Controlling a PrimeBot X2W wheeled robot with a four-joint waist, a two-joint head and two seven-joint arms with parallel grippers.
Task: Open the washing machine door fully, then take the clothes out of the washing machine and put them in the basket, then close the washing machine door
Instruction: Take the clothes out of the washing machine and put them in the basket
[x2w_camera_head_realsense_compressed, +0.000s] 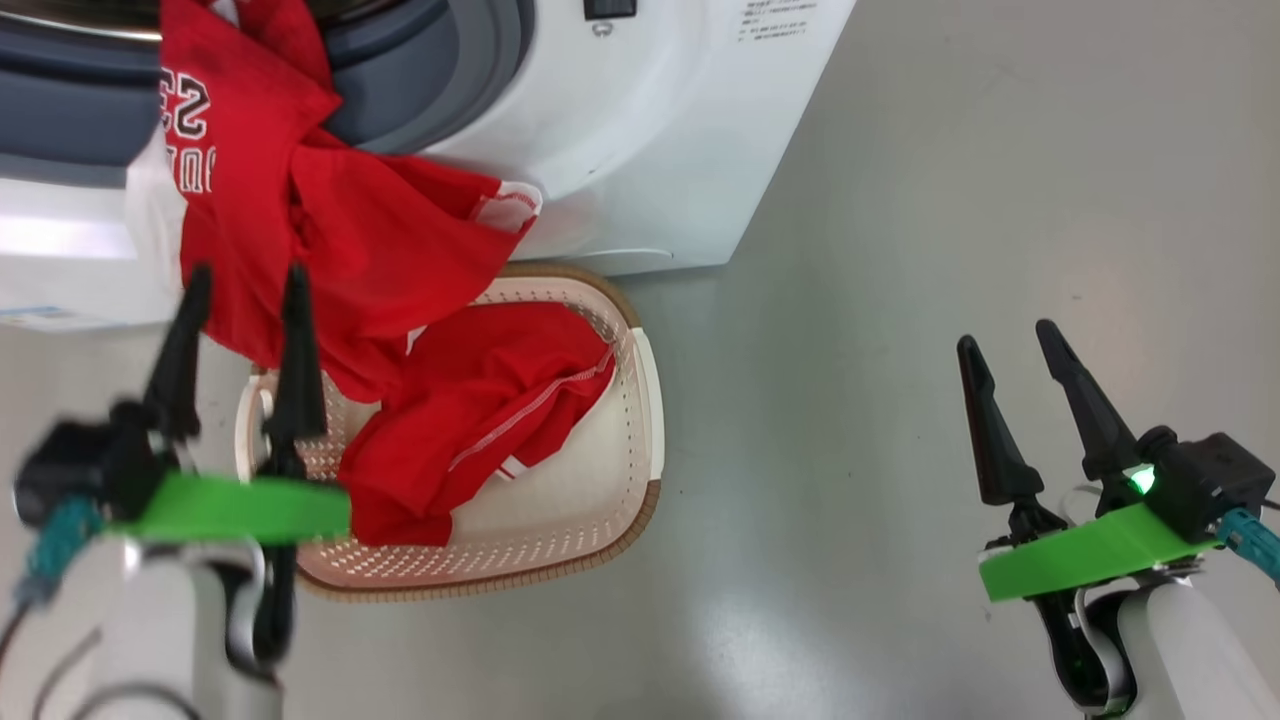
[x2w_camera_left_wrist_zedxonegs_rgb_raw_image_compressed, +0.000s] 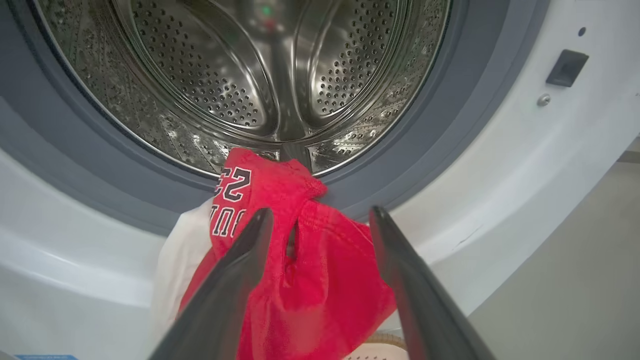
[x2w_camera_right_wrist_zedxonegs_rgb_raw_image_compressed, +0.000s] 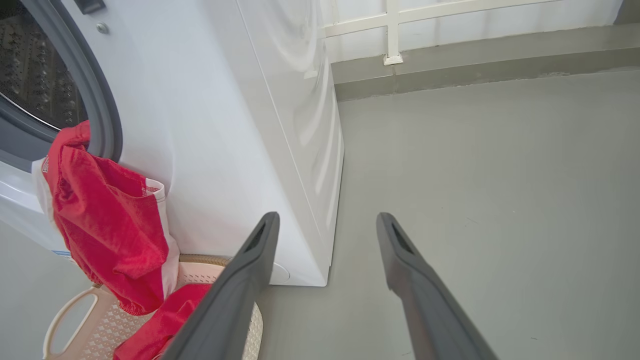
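A red jersey (x2w_camera_head_realsense_compressed: 300, 200) with the number 23 hangs out of the washing machine (x2w_camera_head_realsense_compressed: 640, 130) opening, draped over its grey rubber ring down toward the basket (x2w_camera_head_realsense_compressed: 620, 470). A second red garment (x2w_camera_head_realsense_compressed: 470, 420) with white trim lies inside the basket. My left gripper (x2w_camera_head_realsense_compressed: 245, 285) stands open just in front of the hanging jersey (x2w_camera_left_wrist_zedxonegs_rgb_raw_image_compressed: 305, 280), its fingers on either side of the cloth without closing on it. My right gripper (x2w_camera_head_realsense_compressed: 1005, 340) hovers open over the bare floor, far to the right. The steel drum (x2w_camera_left_wrist_zedxonegs_rgb_raw_image_compressed: 240, 75) shows behind the jersey. The washing machine door is out of view.
The basket (x2w_camera_right_wrist_zedxonegs_rgb_raw_image_compressed: 85, 320) sits on the grey floor (x2w_camera_head_realsense_compressed: 950, 200) right against the machine's front. Open floor spreads to the right of the machine (x2w_camera_right_wrist_zedxonegs_rgb_raw_image_compressed: 240, 125). A low wall ledge (x2w_camera_right_wrist_zedxonegs_rgb_raw_image_compressed: 475, 50) with a white rail runs along the back.
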